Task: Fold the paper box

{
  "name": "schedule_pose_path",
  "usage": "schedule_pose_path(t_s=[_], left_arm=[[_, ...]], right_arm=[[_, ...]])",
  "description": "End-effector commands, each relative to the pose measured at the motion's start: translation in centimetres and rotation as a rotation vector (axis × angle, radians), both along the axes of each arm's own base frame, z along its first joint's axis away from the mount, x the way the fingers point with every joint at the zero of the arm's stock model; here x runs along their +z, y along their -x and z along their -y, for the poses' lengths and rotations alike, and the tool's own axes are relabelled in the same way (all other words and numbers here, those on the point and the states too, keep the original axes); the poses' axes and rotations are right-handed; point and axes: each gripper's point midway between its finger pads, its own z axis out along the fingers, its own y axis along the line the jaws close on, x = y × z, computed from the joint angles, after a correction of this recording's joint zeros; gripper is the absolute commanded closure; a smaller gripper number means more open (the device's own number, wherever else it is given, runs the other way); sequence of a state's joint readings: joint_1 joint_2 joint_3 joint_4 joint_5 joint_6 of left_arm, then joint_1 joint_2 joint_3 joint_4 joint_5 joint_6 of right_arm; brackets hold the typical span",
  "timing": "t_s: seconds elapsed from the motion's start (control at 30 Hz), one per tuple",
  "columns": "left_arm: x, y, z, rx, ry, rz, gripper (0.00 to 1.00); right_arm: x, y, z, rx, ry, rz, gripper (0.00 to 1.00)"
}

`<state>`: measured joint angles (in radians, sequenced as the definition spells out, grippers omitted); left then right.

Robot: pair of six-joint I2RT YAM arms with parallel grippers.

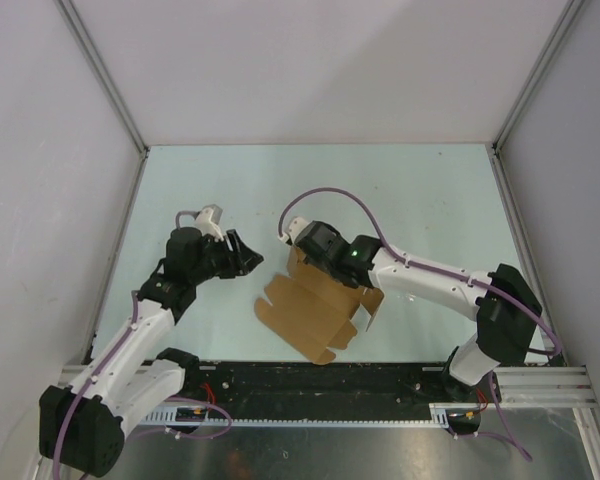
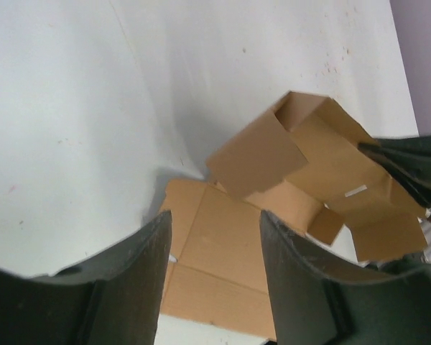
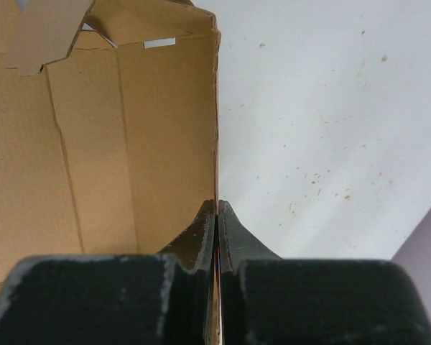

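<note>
The paper box (image 1: 315,305) is a brown cardboard sheet, partly folded up, lying mid-table. In the left wrist view the paper box (image 2: 230,244) has one flat panel on the table and raised walls and flaps beyond. My left gripper (image 1: 252,256) hovers just left of it, open, with nothing between its fingers (image 2: 140,277); the flat panel shows through the gap. My right gripper (image 1: 303,260) is at the sheet's far edge. In the right wrist view the right gripper (image 3: 217,207) is shut on the thin edge of an upright wall of the paper box (image 3: 129,144).
White walls with metal frame posts (image 1: 105,85) close in the pale table (image 1: 420,200) on three sides. A black rail (image 1: 380,380) runs along the near edge between the arm bases. A purple cable (image 1: 340,195) loops above the right wrist.
</note>
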<state>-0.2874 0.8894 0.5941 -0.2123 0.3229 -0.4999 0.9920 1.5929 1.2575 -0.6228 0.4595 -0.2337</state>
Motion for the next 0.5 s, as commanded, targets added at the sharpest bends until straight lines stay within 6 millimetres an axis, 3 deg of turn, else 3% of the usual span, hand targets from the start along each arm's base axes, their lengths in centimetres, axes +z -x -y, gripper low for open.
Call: schedule_pose_path(t_s=[0.0,0.13,0.47], left_arm=[[0.2,-0.3,-0.8,0.080,0.041,0.042,0.43],[-1.5,0.2,-1.0,0.106,0.060,0.045,0.43],[-2.1,0.7,0.3,0.048,0.103,0.139,0.45]], right_arm=[[2.2,0.2,-0.2,-0.019,0.042,0.131,1.00],[2.2,1.1,-0.4,-0.001,0.104,0.168,1.00],[2.5,0.8,-1.1,0.078,0.208,0.237,1.00]])
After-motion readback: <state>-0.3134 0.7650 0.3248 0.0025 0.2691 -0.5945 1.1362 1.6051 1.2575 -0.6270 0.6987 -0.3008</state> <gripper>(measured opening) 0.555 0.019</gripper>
